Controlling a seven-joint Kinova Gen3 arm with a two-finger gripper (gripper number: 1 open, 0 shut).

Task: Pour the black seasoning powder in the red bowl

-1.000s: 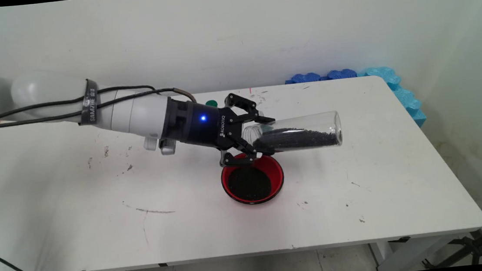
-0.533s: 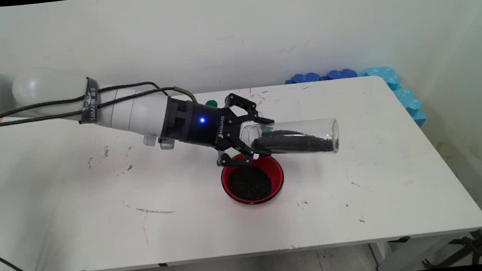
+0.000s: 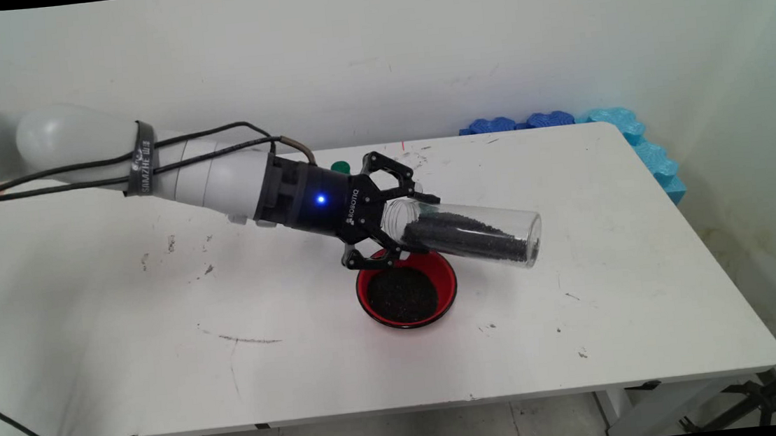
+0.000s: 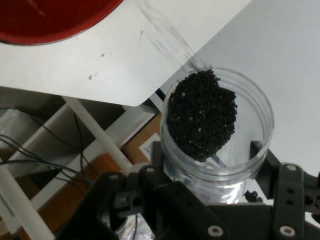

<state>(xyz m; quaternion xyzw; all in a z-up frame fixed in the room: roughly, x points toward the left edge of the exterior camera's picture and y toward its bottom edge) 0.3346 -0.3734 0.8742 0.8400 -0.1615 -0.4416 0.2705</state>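
The black two-finger gripper (image 3: 408,224) is closed round the open-mouth end of a clear cylindrical jar (image 3: 473,231), one finger on each side of the neck, so the glass fills the gap between them. In the hand view the gripper (image 4: 210,160) shows its fingers pressed against the jar's (image 4: 220,125) rim on either side, with the camera looking straight into the mouth. The jar lies nearly on its side in the grasp, its closed bottom pointing away from the gripper and tipped a little downward. Black granules (image 3: 463,231) lie along the jar's lower wall, from near the mouth to the bottom end; from the hand view they are heaped as a dark mass (image 4: 201,115) across most of the opening.

Directly below the gripper, just under its lower finger, stands a red bowl (image 3: 443,275) on the white table (image 3: 161,350); the bowl does not touch the gripper or the jar. A flat layer of dark grains (image 3: 402,294) covers the bowl's inside. In the hand view only an arc of the bowl's red rim (image 4: 55,20) is seen.

Behind the gripper, partly hidden by its body, a small green round object (image 3: 340,167) rests on the table. Farther off, beyond the jar's bottom end at the table's far corner, blue foam pieces (image 3: 562,119) lean against the wall (image 3: 373,50).
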